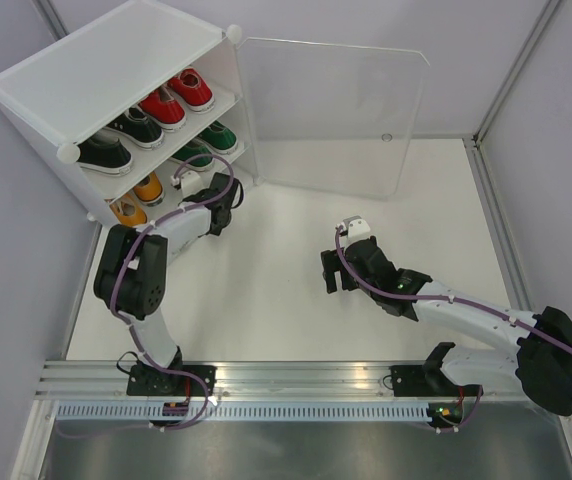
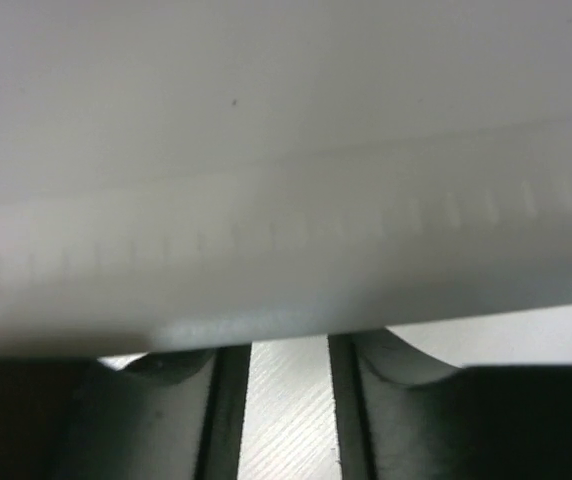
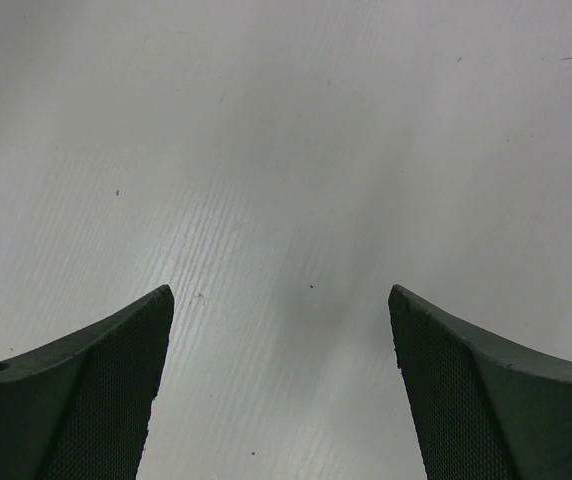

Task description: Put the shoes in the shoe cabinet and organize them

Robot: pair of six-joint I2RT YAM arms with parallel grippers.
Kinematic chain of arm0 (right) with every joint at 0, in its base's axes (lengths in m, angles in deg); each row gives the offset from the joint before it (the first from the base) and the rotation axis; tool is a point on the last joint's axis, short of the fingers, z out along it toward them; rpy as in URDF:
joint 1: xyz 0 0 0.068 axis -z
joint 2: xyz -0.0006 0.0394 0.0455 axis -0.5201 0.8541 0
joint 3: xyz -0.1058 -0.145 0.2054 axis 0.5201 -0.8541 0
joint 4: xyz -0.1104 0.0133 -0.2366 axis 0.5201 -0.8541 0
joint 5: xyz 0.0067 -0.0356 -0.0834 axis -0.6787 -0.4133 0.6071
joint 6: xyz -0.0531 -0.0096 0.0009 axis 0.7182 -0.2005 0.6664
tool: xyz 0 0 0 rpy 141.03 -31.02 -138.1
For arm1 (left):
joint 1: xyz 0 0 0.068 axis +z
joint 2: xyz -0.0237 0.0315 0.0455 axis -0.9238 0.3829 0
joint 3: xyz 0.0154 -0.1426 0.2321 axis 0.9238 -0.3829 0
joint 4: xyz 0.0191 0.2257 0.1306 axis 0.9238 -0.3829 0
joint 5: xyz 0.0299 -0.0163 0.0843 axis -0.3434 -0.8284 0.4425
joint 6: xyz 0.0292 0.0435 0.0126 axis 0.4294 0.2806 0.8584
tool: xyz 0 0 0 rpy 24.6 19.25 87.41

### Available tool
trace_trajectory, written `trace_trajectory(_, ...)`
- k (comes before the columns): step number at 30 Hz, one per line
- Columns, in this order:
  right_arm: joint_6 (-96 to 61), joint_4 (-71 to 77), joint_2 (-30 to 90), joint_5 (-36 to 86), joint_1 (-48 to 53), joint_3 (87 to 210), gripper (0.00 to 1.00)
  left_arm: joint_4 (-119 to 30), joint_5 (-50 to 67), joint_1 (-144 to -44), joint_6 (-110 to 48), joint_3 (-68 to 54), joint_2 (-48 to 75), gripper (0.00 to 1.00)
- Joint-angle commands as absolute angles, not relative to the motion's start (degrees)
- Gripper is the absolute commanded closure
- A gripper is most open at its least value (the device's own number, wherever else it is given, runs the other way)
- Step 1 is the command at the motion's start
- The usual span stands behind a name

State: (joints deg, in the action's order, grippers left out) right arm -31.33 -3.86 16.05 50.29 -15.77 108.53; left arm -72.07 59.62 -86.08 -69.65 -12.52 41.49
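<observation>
Right gripper (image 3: 278,300) gapes wide and empty over the table (image 1: 286,310), mid-frame. Left gripper (image 2: 291,370), jaws narrowly apart, holding nothing, noses the cabinet (image 1: 96,75) at upper left, shoes (image 1: 166,108) shelved inside; pushing harder could shove it and spill pairs.

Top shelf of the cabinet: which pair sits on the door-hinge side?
The red pair, beside the edge where the clear door hinges. The black pair shares that shelf but sits at the other end of the cabinet.

White tbl (image 1: 296,290) w/ shoe cabinet (image 1: 106,80)
</observation>
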Motion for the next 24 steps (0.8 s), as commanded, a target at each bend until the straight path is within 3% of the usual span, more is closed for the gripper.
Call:
trace_trajectory(1,-30.8,-2.2,15.0,49.8,-15.7,108.5,0.09,-70.1,59.0,-87.9,-69.0,-13.7,38.0,0.58)
trace_trajectory(2,-30.8,-2.2,14.9,49.8,-15.8,108.4,0.09,-72.9,59.0,-88.8,-69.6,-13.9,37.1,0.52)
trace_trajectory(6,-30.8,-2.0,14.6,49.6,-15.7,108.4,0.09,-82.8,59.3,-92.7,-74.3,-14.1,33.0,0.45)
trace_trajectory(14,-31.0,-2.1,12.8,49.3,-15.8,107.9,0.09,-92.5,64.5,-93.5,-74.9,-16.0,18.9,0.51)
trace_trajectory(24,-31.1,-1.7,12.4,48.3,-15.7,107.6,0.09,-96.4,69.4,-89.8,-72.9,-15.8,12.9,0.52)
